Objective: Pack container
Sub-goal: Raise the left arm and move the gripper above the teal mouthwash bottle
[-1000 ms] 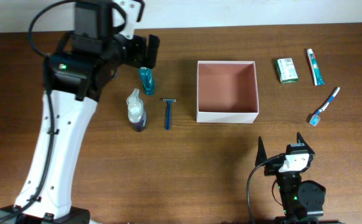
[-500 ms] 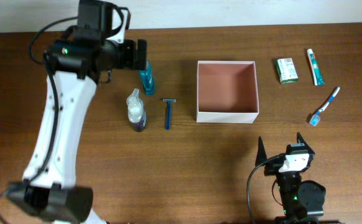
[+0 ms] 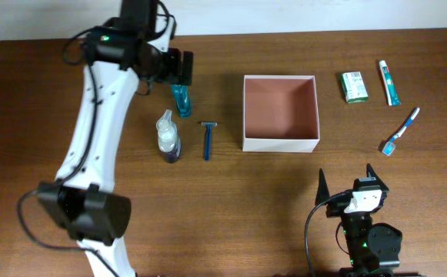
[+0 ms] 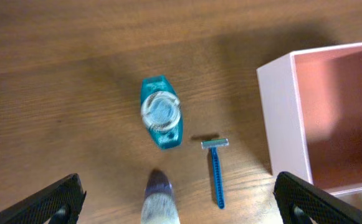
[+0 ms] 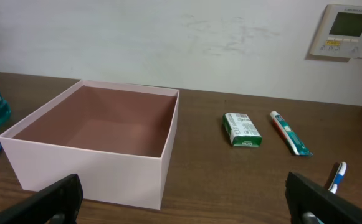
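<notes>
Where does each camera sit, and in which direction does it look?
Overhead: above the table, facing straight down on the container, razor and toothbrush; both arms show, the left gripper near the teal bottle.
Left wrist: high, facing down on the teal bottle and razor; its open fingers fill the lower corners.
Right wrist: low, facing level across the container toward the back wall; its fingers show likewise.
Shared: both wrist views show container and bottle.

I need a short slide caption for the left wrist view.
Open left pincer above a teal bottle and blue razor, container at right.
</notes>
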`<state>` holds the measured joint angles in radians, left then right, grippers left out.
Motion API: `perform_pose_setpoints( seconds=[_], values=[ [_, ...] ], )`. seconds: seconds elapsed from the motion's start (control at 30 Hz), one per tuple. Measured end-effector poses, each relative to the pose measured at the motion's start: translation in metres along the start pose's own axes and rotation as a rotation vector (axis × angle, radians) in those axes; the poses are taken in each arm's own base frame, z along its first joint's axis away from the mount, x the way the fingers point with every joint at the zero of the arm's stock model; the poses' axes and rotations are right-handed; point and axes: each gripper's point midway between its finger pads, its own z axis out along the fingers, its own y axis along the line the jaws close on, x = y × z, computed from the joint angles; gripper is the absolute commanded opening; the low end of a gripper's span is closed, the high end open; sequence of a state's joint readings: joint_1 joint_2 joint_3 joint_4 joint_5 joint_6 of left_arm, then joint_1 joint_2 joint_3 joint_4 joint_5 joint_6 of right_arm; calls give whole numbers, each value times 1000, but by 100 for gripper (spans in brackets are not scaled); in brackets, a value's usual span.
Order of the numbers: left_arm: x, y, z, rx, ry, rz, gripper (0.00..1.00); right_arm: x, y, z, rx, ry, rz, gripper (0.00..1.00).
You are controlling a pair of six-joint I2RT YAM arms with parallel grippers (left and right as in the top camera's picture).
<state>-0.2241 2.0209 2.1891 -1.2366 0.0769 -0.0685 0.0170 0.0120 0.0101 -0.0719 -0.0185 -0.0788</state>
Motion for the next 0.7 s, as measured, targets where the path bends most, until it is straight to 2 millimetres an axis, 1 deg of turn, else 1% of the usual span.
perform_pose_setpoints(
  seconds=[0.07,0.13,0.17,0.3,0.4,0.5,0.57,0.7],
  values=[
    [0,-1,20,-8,20,8,99,0,0,0,0,0,0,99],
    [-7,-1,33,-23,1,14,99,0,0,0,0,0,0,99],
    [-10,0,36,-31,-13,16,99,0,0,0,0,0,0,99],
    [-20,3,35,-47,-51,-14,99,0,0,0,0,0,0,99],
    [-17,5,42,-55,-36,-74,100,0,0,0,0,0,0,99],
    [-11,7,55,-62,-5,-127,99,0,0,0,0,0,0,99],
    [-8,8,62,-66,10,-148,99,0,0,0,0,0,0,99],
    [-5,10,70,-75,25,-171,99,0,0,0,0,0,0,99]
  ],
)
